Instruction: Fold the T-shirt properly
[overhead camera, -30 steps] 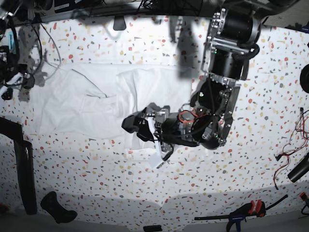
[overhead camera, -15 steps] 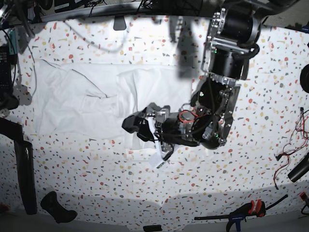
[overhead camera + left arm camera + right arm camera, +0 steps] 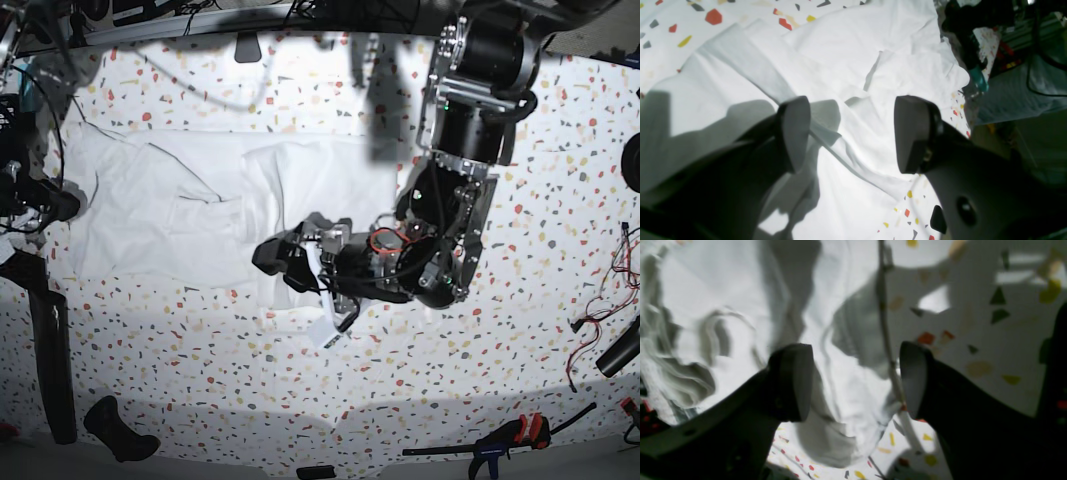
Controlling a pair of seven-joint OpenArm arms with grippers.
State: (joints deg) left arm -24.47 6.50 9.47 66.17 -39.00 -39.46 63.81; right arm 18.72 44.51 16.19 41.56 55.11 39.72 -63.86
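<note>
T-shirt lies spread, wrinkled, on the table, so you can likely fold it flat. Your left gripper hovers over it, jaws released (gripping nothing); the right gripper gapes too.

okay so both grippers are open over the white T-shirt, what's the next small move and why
Probably lower the right gripper onto the T-shirt's edge and close. The left gripper's jaws stand open and empty well above the cloth, straddling a raised crease. The right gripper is also open, near the shirt's edge by the speckled table, so nothing is held yet.
</note>
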